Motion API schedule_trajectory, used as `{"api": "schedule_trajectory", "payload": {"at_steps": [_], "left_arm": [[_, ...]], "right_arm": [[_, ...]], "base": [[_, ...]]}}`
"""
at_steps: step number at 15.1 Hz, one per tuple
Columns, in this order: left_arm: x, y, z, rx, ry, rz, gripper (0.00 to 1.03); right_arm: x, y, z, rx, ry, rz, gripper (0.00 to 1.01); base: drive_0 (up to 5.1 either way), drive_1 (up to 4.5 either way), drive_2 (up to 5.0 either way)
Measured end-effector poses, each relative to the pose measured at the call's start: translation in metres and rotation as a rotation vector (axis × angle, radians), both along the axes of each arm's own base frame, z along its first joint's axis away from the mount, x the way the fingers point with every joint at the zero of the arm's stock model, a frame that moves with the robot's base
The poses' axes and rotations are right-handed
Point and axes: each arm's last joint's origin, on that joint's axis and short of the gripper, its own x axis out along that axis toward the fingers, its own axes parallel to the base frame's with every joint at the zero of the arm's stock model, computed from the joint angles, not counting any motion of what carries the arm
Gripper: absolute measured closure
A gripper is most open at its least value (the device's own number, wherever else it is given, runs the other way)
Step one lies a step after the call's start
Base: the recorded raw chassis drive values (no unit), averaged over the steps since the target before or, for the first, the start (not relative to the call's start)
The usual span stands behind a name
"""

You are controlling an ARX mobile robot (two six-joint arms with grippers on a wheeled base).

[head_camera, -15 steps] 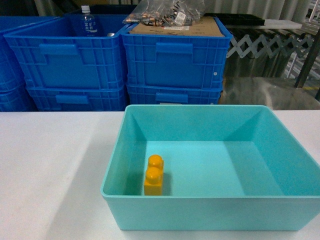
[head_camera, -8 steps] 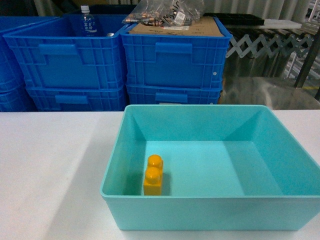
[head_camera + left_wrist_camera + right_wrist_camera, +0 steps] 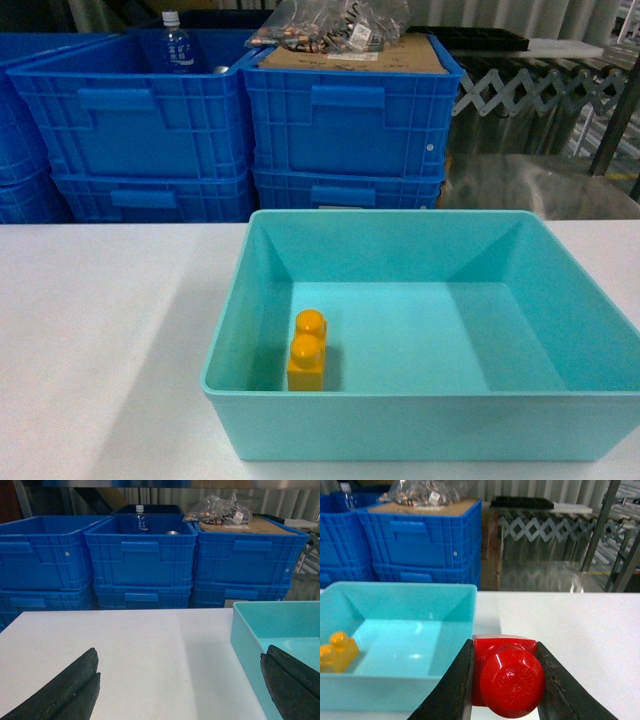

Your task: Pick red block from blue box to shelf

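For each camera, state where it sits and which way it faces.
Head: high, slanting down into the blue box; no robot parts show.
Left wrist: low over the table, facing the crates; open left gripper.
Right wrist: beside the box, right gripper holding the red block.
Shared: the orange brick.

Red block [image 3: 506, 680]: one, single round stud.
Orange-yellow brick [image 3: 307, 352]: one, two studs.
Blue box [image 3: 420, 415]: one, light teal tub.
Dark blue ribbed crates [image 3: 140, 555]: at least six in view, stacked in pairs.
Water bottle [image 3: 140, 520]: one, standing in a crate.
Clear bag of small parts [image 3: 330, 25]: one heap; the number of bags cannot be told.
Cardboard sheet [image 3: 400, 55]: one.
Grippers: two, left gripper [image 3: 175, 690] and right gripper [image 3: 506, 685].
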Motion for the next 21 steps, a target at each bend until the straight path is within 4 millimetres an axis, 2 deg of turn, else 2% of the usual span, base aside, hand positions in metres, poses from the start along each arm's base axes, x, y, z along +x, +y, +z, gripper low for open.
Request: {"api": "schedule_trajectory", "payload": {"at_steps": [1, 2, 21], "left_arm": [[0.0000, 0.0000, 0.0000, 0.000, 0.000, 0.002, 0.05], [0.0000, 0.0000, 0.0000, 0.000, 0.000, 0.000, 0.05], [0.0000, 0.0000, 0.0000, 0.000, 0.000, 0.000, 0.05]], "right_arm": [[-0.0068, 0.0000, -0.0046, 0.000, 0.031, 0.002, 0.75], [-0.0088, 0.0001, 0.0013, 0.000, -0.028, 0.002, 0.75], [-0.0085, 0.0000, -0.0017, 0.000, -0.005, 0.002, 0.75]], "base": [[0.0, 0.00, 0.0], [0.0, 0.00, 0.0], [0.0, 0.00, 0.0]]}}
